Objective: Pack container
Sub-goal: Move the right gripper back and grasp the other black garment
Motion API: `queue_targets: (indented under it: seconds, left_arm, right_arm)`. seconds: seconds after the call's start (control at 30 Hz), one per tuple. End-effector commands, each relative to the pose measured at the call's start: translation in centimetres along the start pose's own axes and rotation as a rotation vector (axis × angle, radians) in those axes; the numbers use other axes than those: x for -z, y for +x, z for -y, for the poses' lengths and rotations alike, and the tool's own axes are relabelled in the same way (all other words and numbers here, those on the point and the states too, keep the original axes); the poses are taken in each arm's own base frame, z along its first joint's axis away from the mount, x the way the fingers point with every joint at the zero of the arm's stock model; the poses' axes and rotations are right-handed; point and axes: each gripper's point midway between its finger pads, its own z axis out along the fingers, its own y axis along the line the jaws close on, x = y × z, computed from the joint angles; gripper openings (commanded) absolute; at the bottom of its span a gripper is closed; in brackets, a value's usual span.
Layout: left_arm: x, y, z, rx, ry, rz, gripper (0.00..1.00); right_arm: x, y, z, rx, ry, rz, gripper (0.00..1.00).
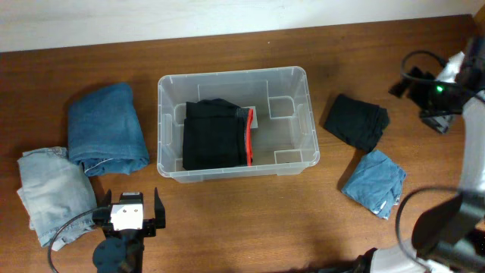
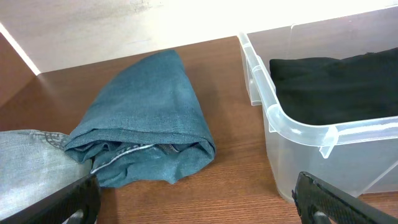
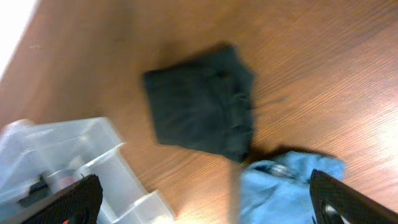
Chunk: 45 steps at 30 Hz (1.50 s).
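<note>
The clear plastic container (image 1: pixel 235 74) stands mid-table. A folded black garment with red trim (image 1: pixel 216 135) lies in its left half. My left gripper (image 1: pixel 131 200) is open and empty at the front edge, just left of the container's front corner. In the left wrist view (image 2: pixel 196 202) its fingers frame bare wood between the folded blue jeans (image 2: pixel 149 118) and the container (image 2: pixel 292 127). My right gripper (image 1: pixel 407 83) hovers at the far right. In the right wrist view (image 3: pixel 205 199) it is open and empty above a black folded garment (image 3: pixel 199 109) and a light blue denim piece (image 3: pixel 280 186).
Folded blue jeans (image 1: pixel 106 129) and a pale denim piece (image 1: pixel 53 193) lie left of the container. The black garment (image 1: pixel 356 121) and the light blue denim piece (image 1: pixel 373 182) lie to its right. Cables trail near both arms.
</note>
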Motion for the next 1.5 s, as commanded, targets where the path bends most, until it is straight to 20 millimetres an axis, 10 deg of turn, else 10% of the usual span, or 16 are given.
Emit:
queue_targets:
  seconds: [0.0, 0.33, 0.87, 0.93, 1.0, 1.23, 1.47]
  left_arm:
    - [0.0, 0.0, 0.1, 0.001, 0.006, 0.004, 0.99]
    - [0.0, 0.0, 0.1, 0.001, 0.006, 0.004, 0.99]
    - [0.0, 0.0, 0.1, 0.001, 0.006, 0.004, 0.99]
    - [0.0, 0.0, 0.1, 0.001, 0.006, 0.004, 0.99]
    - [0.0, 0.0, 0.1, 0.001, 0.006, 0.004, 0.99]
    - [0.0, 0.0, 0.1, 0.001, 0.006, 0.004, 0.99]
    - [0.0, 0.0, 0.1, 0.001, 0.006, 0.004, 1.00]
  right_arm:
    - [-4.0, 0.3, 2.0, 0.102, -0.067, -0.127, 0.99]
    - [-14.6, 2.8, 3.1, 0.052, -0.257, -0.379, 0.96]
    - [-18.7, 6.2, 2.0, 0.079, -0.349, -0.429, 0.79]
    - [-20.0, 7.2, 2.5, 0.028, -0.337, -0.427, 0.71]
    - [-20.5, 7.8, 3.3, -0.010, -0.304, -0.435, 0.40]
    - [-17.0, 7.3, 2.8, 0.016, -0.252, -0.409, 0.13]
    - [-3.0, 5.4, -5.4, 0.170, -0.479, -0.159, 0.08]
